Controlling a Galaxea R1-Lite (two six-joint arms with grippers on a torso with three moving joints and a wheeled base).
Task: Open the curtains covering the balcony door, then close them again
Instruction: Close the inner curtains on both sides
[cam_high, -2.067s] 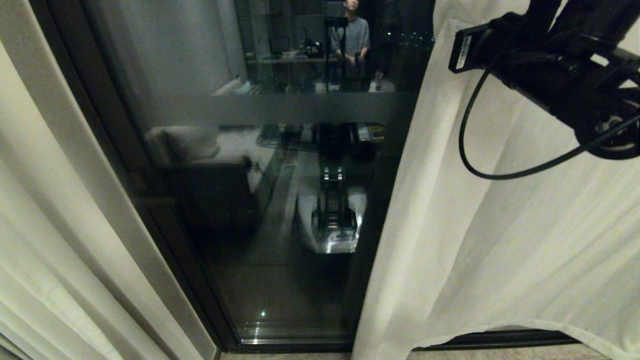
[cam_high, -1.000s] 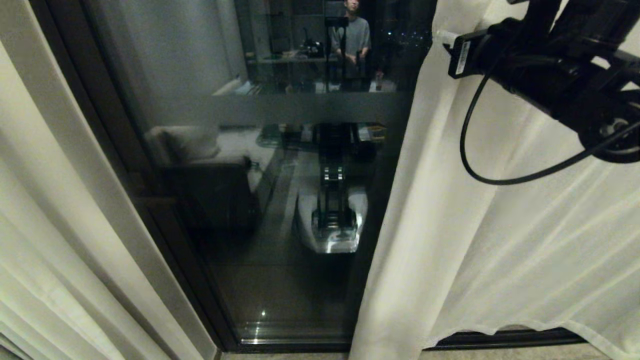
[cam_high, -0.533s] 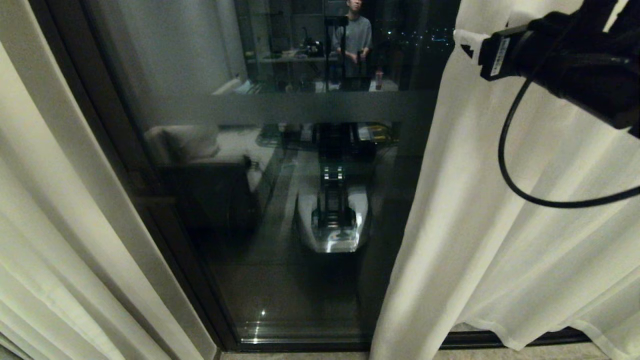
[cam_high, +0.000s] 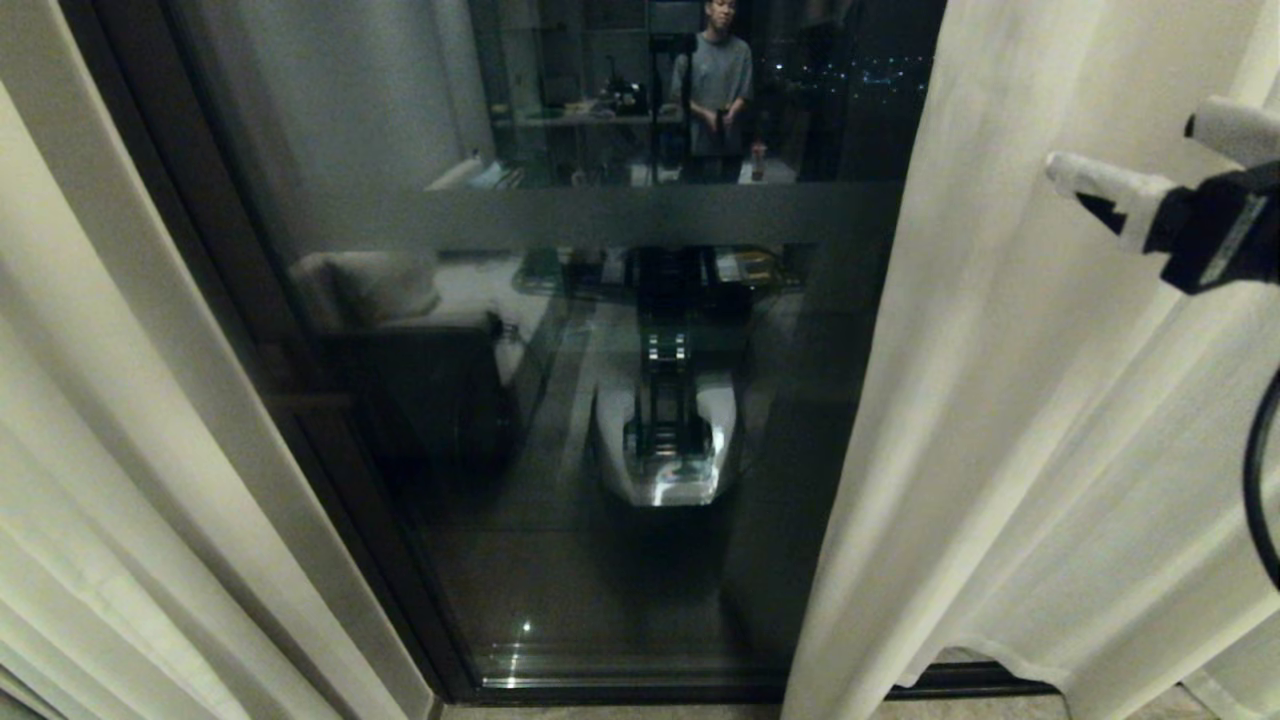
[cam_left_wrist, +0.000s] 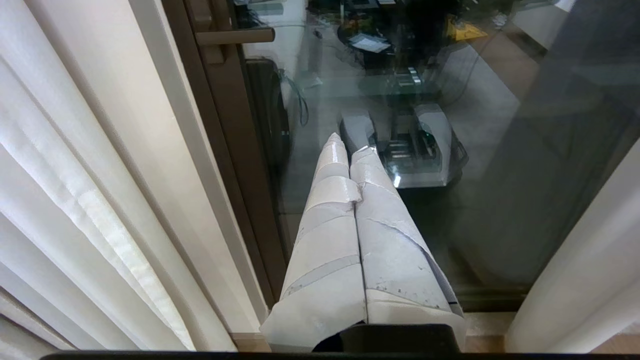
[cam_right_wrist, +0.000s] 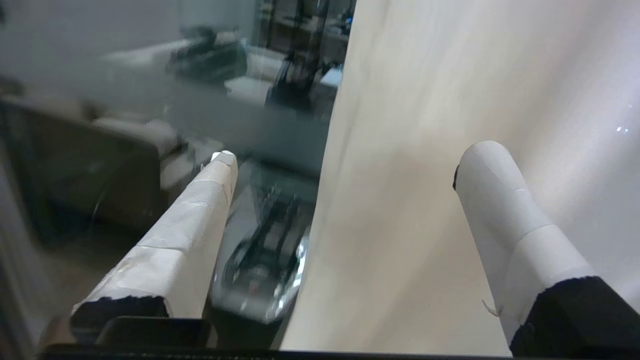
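The curtains hang apart as two cream panels, the left curtain (cam_high: 90, 450) and the right curtain (cam_high: 1050, 400). Between them the balcony door (cam_high: 560, 560) shows dark glass with a frosted band (cam_high: 620, 215). My right gripper (cam_high: 1150, 160) is open at the right edge of the head view, in front of the right curtain. In the right wrist view its fingers (cam_right_wrist: 210, 190) stand wide apart with nothing held; the right curtain (cam_right_wrist: 450, 100) hangs beyond my right gripper (cam_right_wrist: 350, 160). My left gripper (cam_left_wrist: 350, 147) is shut and empty, low before the balcony door (cam_left_wrist: 500, 175), beside the left curtain (cam_left_wrist: 75, 175).
The glass reflects my own base (cam_high: 665, 450), a sofa (cam_high: 400, 300) and a standing person (cam_high: 715, 80). The dark door frame (cam_high: 240, 330) runs beside the left curtain. A door handle (cam_left_wrist: 235, 36) shows in the left wrist view. A floor strip (cam_high: 600, 712) lies below the door.
My right gripper carried the right curtain's edge to the right, then opened, let go and drew back right and lower. More glass is uncovered. The left arm has not moved.
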